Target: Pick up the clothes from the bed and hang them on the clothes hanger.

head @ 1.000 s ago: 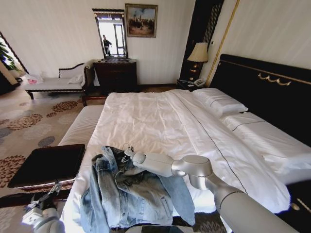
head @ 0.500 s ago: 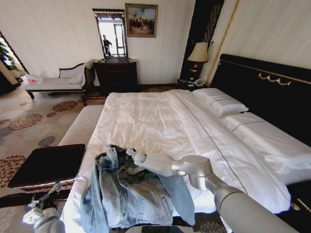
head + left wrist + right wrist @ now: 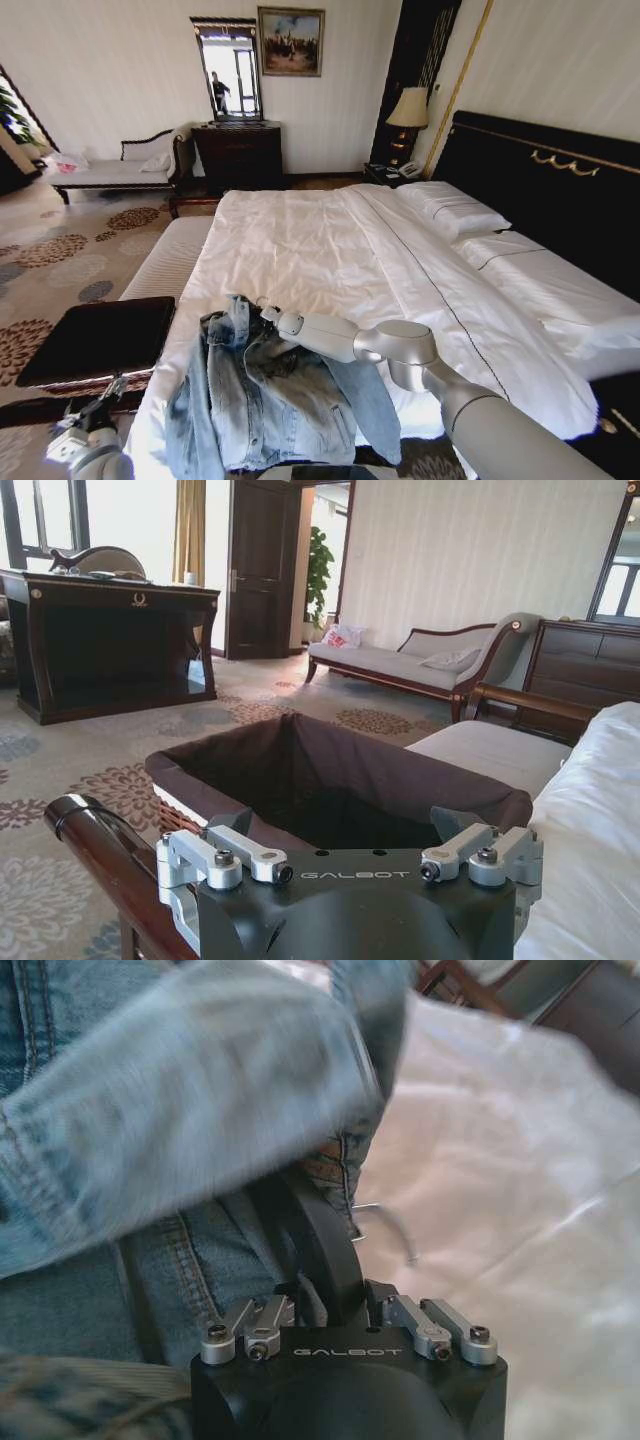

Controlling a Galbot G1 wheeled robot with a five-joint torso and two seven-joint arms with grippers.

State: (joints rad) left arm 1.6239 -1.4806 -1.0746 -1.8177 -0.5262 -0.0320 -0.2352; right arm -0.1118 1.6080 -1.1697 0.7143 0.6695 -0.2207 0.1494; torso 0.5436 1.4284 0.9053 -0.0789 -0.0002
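Head view: the light-blue denim jacket (image 3: 262,400) lies crumpled at the near edge of the wide white-sheeted bed (image 3: 330,250); the right gripper (image 3: 262,312) reaches into its collar, presumably to seat the hanger; the left gripper (image 3: 70,440) idles low beside a dark fabric-lined basket (image 3: 100,335).

Left wrist view: the basket, patterned carpet (image 3: 60,750), daybed (image 3: 420,665).

Right wrist view: right gripper's fingers closing on the thin black hanger (image 3: 310,1235) under denim.
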